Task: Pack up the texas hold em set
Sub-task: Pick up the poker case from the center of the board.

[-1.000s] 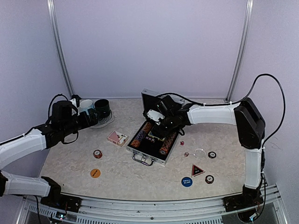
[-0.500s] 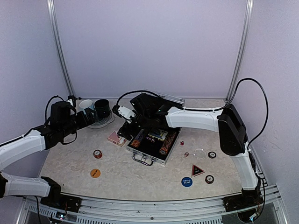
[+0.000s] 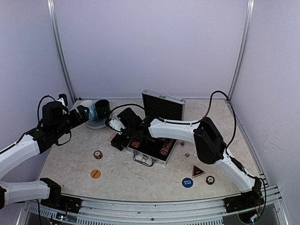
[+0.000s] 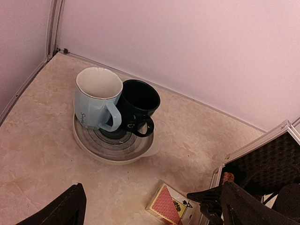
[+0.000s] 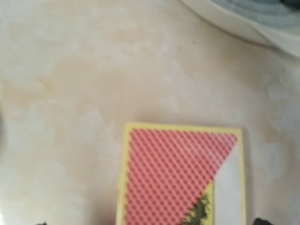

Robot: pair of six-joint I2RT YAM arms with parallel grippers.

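Right claw [image 3: 117,140] over card deck [image 5: 180,178], case [image 3: 161,107] — open

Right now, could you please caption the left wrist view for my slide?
A light-blue mug and dark mug share a plate; a red-backed card deck lies near the open case.

The top camera sits high over the near edge of the table [image 3: 126,173], well away from the plate [image 4: 110,145], and looks down and toward the back wall [image 3: 150,47], taking in the whole surface. The left wrist camera faces that wall obliquely from the plate's near side, at middle distance. The right wrist camera hangs close over the tabletop just beside the plate, looking almost straight down. All three share the plate and the card deck [image 5: 178,173] beside it.
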